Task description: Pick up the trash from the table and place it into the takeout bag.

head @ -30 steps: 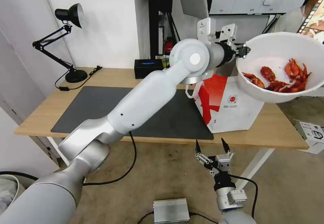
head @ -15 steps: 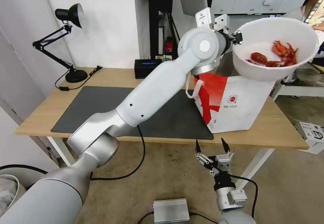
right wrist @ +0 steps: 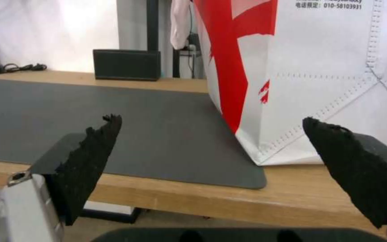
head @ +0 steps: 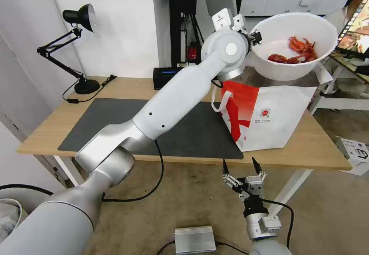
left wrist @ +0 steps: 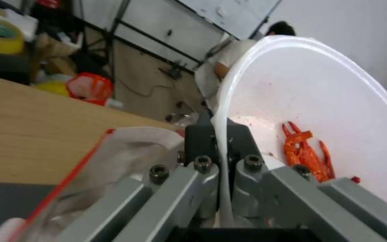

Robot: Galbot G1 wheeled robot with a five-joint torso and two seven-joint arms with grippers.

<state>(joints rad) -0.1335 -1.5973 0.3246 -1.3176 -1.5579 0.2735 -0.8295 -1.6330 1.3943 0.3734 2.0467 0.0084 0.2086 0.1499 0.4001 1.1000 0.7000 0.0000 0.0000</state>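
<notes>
Head view. The left arm reaches up and across to about 1 o'clock, where the left tool pinches the near-left rim of the white bowl. The bowl is held in the air, above the open mouth of the takeout bag and clear of it. It is tilted, its opening facing toward the camera and upward. Inside it lie red crayfish shells, gathered at the bottom and near side. The bag stands upright on the tabletop, at the right end, partly on the right edge of the dark grey mat; its red panel faces 9 o'clock and its white strap handle hangs on that side. A black box sits at the far edge of the tabletop at 12 o'clock, and a black desk lamp stands at 10 o'clock. The right tool is in front of the near tabletop edge at 5 o'clock, fingers spread and holding nothing.

Left wrist view. The left tool has its fingers pressed together on the bowl's thin rim, one finger inside and one outside. Crayfish shells lie against the inner wall. The bag's silver lining with red edging shows below the tool.

Right wrist view. The right tool is wide apart, its black pads empty. Beyond it stands the bag, its base on the tabletop and overlapping the mat.
</notes>
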